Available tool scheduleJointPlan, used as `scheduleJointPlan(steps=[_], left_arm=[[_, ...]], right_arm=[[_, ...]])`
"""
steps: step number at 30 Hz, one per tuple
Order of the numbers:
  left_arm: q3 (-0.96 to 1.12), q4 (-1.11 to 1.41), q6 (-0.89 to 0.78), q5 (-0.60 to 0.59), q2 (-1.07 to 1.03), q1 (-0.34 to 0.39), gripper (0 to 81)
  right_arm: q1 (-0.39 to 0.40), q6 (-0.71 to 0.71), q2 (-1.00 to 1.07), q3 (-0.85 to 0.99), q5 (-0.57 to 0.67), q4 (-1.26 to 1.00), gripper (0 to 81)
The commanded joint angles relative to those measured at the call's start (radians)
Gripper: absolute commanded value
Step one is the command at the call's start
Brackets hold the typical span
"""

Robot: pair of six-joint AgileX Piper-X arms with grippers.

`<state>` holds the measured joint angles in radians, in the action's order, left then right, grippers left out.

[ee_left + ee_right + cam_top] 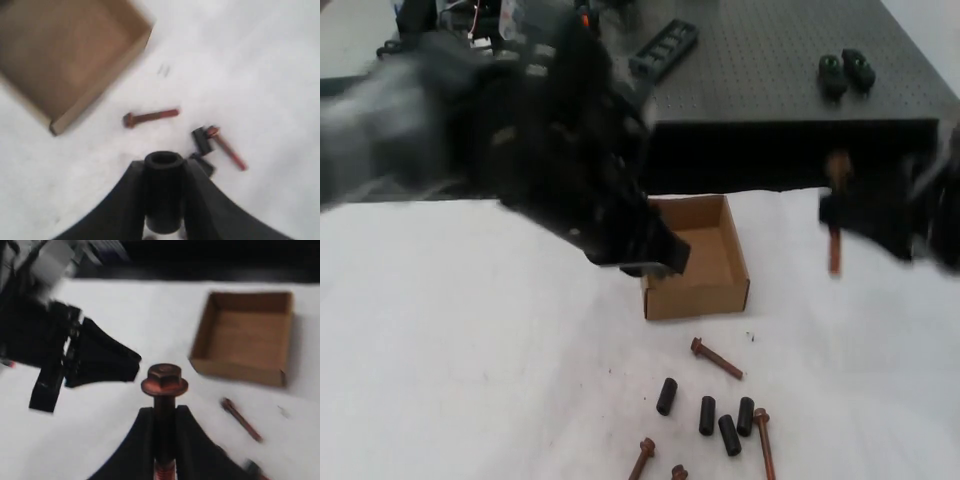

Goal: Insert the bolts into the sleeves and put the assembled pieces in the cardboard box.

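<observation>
Sleeve (pixel 162 195) on your left: the left gripper (pixel 163 172) is clenched on this black tube, open end showing, held above the white cloth (pixel 470 350) by the left side of the cardboard box (pixel 705 298). In front of the box you have loose bolts (pixel 717 358) and loose sleeves (pixel 707 415) scattered close together on the cloth. On your right, the right gripper (pixel 164 412) grasps a copper-coloured bolt (pixel 164 382) by its shank, head up, in the air apart from the box.

Looks like a robotics lab here: a black perforated breadboard table (pixel 770 50) at the back, a white sheet (pixel 450 350) spread out flat just in front of it.
</observation>
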<state>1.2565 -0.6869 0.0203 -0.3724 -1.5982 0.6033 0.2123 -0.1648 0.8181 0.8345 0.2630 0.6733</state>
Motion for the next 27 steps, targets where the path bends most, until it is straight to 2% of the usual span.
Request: scheduleJointPlan(steps=[1,3,6,9,11,18,21,27], left_arm=[[-0.275,0.401,-0.158,-0.266,0.316,0.025,0.7],[-0.35,0.513,-0.201,-0.35,0.401,0.036,0.7],[-0.416,0.616,-0.249,-0.382,0.493,0.052,0.7],[-0.427,0.647,-0.254,-0.441,0.53,0.054,0.7],[-0.427,0.667,-0.254,-0.477,0.531,0.054,0.7],[-0.427,0.666,-0.269,-0.477,0.531,0.054,0.7],[-0.427,0.666,-0.27,-0.467,0.531,0.054,0.7],[-0.427,0.666,-0.316,-0.429,0.531,0.054,0.7]], right_arm=[[0.012,-0.205,-0.003,0.004,0.251,-0.333,1.6],[0.038,-0.25,0.009,0.004,0.253,-0.469,1.6],[0.073,-0.373,0.043,0.004,0.256,-0.667,1.6],[0.112,-0.464,0.087,0.004,0.304,-0.757,1.6],[0.129,-0.463,0.105,0.007,0.316,-0.753,1.6],[0.138,-0.377,0.113,0.007,0.358,-0.636,1.6],[0.138,-0.372,0.113,0.007,0.403,-0.601,1.6],[0.138,-0.345,0.113,0.007,0.408,-0.584,1.6]])
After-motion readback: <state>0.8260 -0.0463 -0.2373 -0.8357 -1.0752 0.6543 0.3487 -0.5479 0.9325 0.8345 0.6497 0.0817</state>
